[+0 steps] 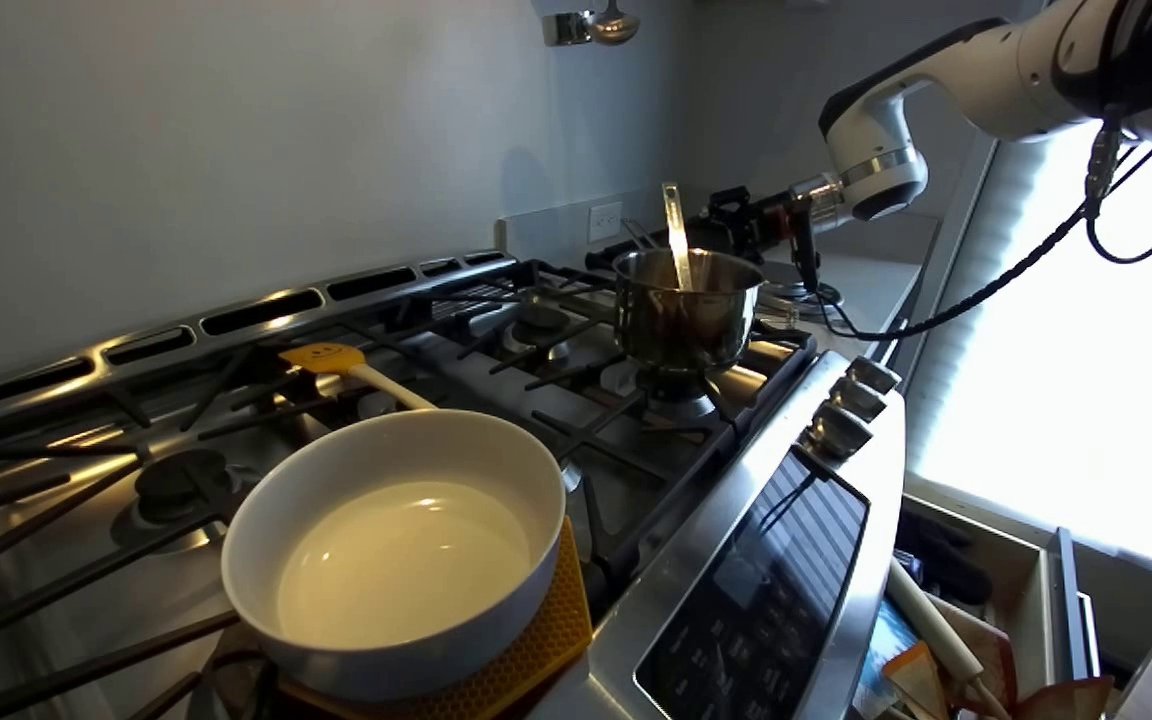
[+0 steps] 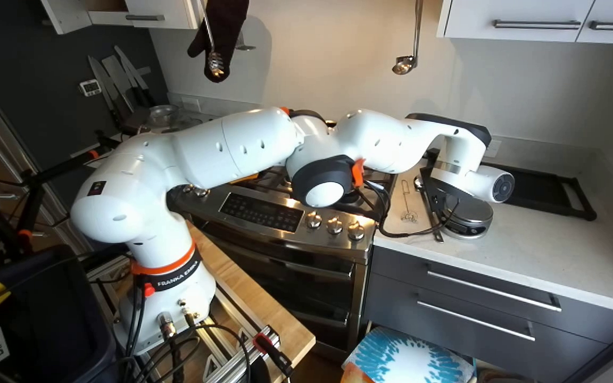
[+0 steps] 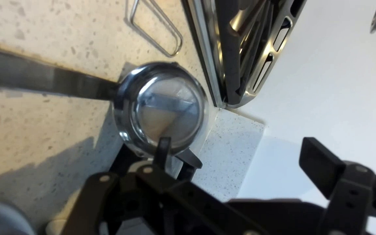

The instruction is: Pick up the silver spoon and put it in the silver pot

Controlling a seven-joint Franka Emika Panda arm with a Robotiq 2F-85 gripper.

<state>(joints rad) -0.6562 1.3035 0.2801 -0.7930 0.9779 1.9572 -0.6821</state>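
The silver pot stands upright on a stove burner in an exterior view. A pale, orange-tinted metal utensil leans upright in it. I cannot make out the silver spoon for certain in any view. My gripper is open, its fingers wide apart with nothing between them. In an exterior view it is behind and beyond the silver pot, partly hidden by it. In the wrist view the left finger overlaps the edge of a round steel vessel with a long flat handle; contact cannot be told.
A large white pan sits on a yellow pad beside a yellow spatula. A whisk, a round scale and a black tray are on the counter. The stove's edge and the wall are near the gripper.
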